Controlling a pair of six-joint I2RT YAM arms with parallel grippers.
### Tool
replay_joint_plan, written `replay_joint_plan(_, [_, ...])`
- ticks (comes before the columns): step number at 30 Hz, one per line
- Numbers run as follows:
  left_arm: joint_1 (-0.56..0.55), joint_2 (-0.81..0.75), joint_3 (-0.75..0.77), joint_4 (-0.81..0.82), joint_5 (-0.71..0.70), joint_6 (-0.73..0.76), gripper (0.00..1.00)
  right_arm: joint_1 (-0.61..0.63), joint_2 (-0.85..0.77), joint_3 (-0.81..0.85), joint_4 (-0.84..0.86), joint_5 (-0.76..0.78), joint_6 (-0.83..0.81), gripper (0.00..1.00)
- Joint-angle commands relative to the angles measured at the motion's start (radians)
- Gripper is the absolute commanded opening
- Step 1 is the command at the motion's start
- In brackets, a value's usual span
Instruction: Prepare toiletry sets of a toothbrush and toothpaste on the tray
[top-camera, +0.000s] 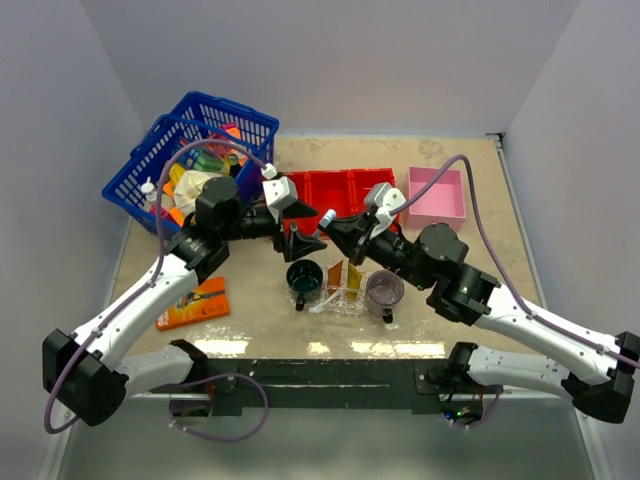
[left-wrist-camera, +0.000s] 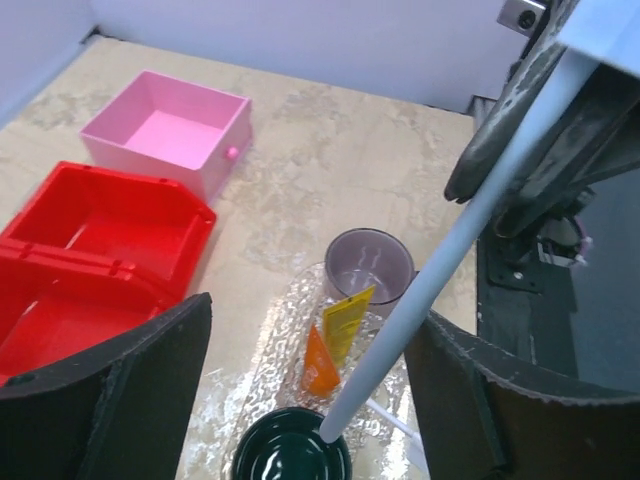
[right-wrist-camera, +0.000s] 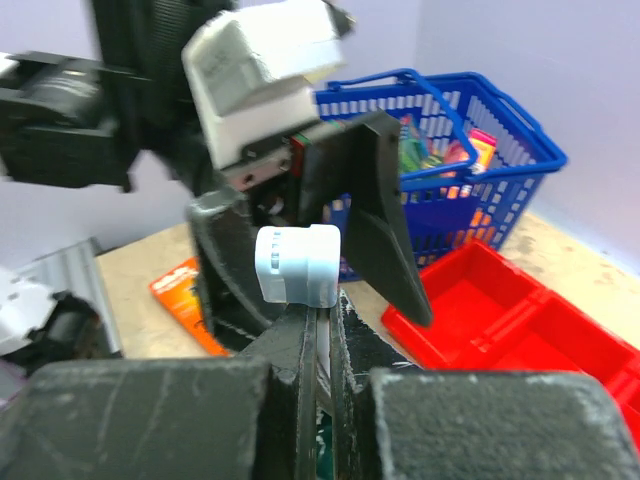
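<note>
My right gripper (right-wrist-camera: 318, 320) is clamped on the upper end of the toothbrush (left-wrist-camera: 450, 260). The shaft slants steeply down from it, its lower tip over the rim of the dark green cup (left-wrist-camera: 290, 455) at one end of the tray (left-wrist-camera: 270, 350). My left gripper (left-wrist-camera: 315, 315) stands wide open and empty, one finger on each side of the shaft, touching nothing. The brush's long axis therefore crosses the gap between them. The orange tube (left-wrist-camera: 318, 368) and yellow tube (left-wrist-camera: 347, 318) lean together on the tray just beyond the tip. I judge the left arm best placed to take the shaft.
</note>
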Motion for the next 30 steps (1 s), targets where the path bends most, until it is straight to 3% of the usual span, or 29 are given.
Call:
replay_joint_plan(1, [0.000,0.035,0.051,0.102,0.217,-0.022,0.69,0.001,-0.050,-0.001,-0.002,-0.101,0.041,0.00])
replay_joint_plan(11, [-0.002,0.061,0.032,0.100,0.417,-0.052,0.39,-0.019,-0.045,0.029,-0.123,-0.132,0.024,0.00])
replay_joint_plan(14, [-0.003,0.064,0.021,0.097,0.421,-0.052,0.30,-0.025,-0.045,0.028,-0.119,-0.135,0.030,0.00])
replay_joint_plan(20, [-0.011,0.080,0.017,0.079,0.420,-0.041,0.27,-0.027,-0.030,0.032,-0.099,-0.161,0.041,0.00])
replay_joint_plan(23, [-0.016,0.084,0.014,0.074,0.420,-0.036,0.19,-0.028,-0.024,0.039,-0.102,-0.164,0.039,0.00])
replay_joint_plan(27, [-0.019,0.078,0.008,0.068,0.418,-0.027,0.00,-0.031,-0.027,0.045,-0.126,-0.143,0.033,0.00])
replay_joint_plan(29, [-0.020,0.074,-0.002,0.068,0.409,-0.024,0.00,-0.031,-0.032,0.052,-0.158,-0.128,0.031,0.00])
replay_joint_plan(30, [-0.020,0.066,-0.005,0.068,0.391,-0.019,0.00,-0.031,-0.039,0.055,-0.171,-0.122,0.031,0.06])
